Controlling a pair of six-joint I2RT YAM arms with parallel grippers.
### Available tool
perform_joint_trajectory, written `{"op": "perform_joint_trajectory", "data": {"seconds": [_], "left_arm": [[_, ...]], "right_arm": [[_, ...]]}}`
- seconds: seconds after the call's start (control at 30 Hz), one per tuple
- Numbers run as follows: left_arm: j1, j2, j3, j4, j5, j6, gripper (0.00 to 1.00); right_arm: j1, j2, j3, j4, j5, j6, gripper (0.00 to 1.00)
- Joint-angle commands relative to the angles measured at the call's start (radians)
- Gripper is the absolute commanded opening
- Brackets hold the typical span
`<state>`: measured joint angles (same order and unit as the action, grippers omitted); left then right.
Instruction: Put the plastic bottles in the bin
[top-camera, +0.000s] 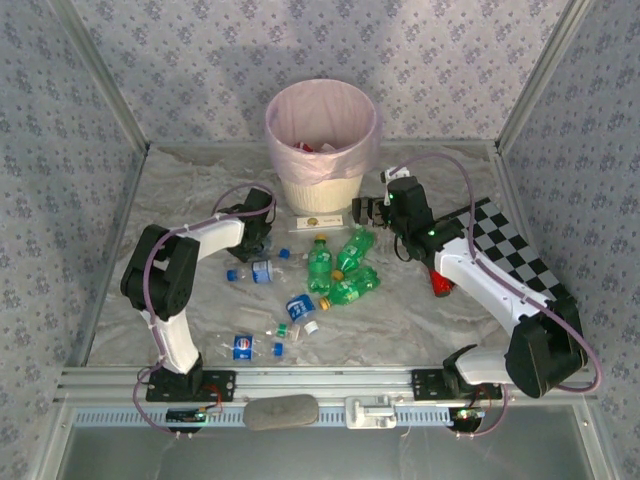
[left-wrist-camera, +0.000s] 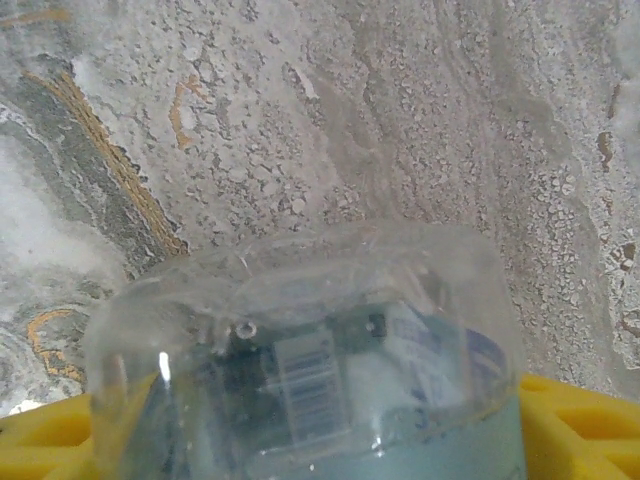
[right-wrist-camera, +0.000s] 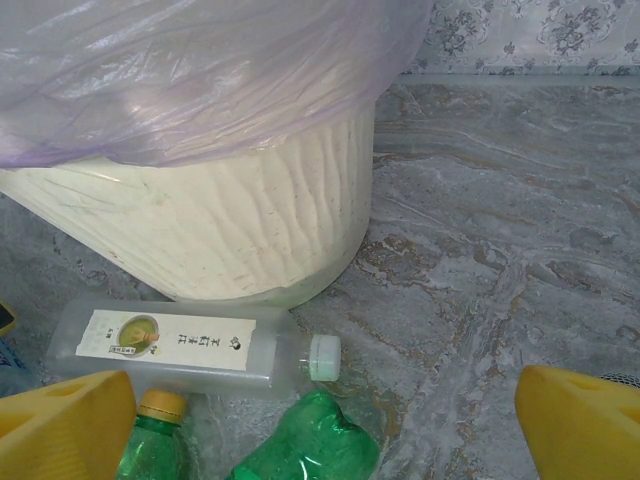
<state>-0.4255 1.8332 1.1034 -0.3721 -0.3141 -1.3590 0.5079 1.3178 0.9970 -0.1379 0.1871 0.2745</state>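
Several green bottles (top-camera: 345, 270) lie mid-frame on the bench (top-camera: 420, 310), below the bin (top-camera: 320, 130) at upper centre. Left of them, the left end effector (top-camera: 262, 238) has a clear bottle (left-wrist-camera: 310, 360) between its yellow fingers (left-wrist-camera: 580, 430); I cannot tell whether they pinch it. The right end effector (top-camera: 362, 211) is spread wide and empty, near the bin's lower right.
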Motion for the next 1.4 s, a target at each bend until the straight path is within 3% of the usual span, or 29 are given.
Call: {"op": "perform_joint_trajectory", "data": {"seconds": [0.0, 0.2, 0.57, 0.73, 1.07, 1.17, 1.37], "left_arm": [[0.015, 0.036, 0.000, 0.037, 0.022, -0.037, 0.68], [0.026, 0.006, -0.014, 0.047, -0.008, -0.051, 0.60], [0.080, -0.101, -0.030, 0.048, -0.059, -0.017, 0.59], [0.100, -0.218, -0.030, 0.046, -0.144, 0.054, 0.59], [0.105, -0.426, 0.016, 0.129, -0.284, 0.322, 0.59], [0.110, -0.459, 0.049, 0.201, -0.263, 0.428, 0.59], [0.121, -0.464, 0.191, 0.295, -0.080, 0.652, 0.58]], "right_arm": [[-0.008, -0.017, -0.005, 0.003, 0.003, 0.020, 0.99], [-0.008, -0.016, -0.004, 0.001, -0.003, 0.026, 0.99], [-0.008, -0.017, 0.000, 0.003, -0.011, 0.030, 0.99], [-0.010, -0.008, -0.001, 0.012, -0.013, 0.032, 0.99], [-0.009, 0.012, -0.009, 0.030, -0.034, 0.043, 0.99], [-0.011, 0.012, -0.021, 0.037, -0.040, 0.052, 0.99], [-0.011, 0.008, -0.044, 0.039, -0.043, 0.068, 0.99]]}}
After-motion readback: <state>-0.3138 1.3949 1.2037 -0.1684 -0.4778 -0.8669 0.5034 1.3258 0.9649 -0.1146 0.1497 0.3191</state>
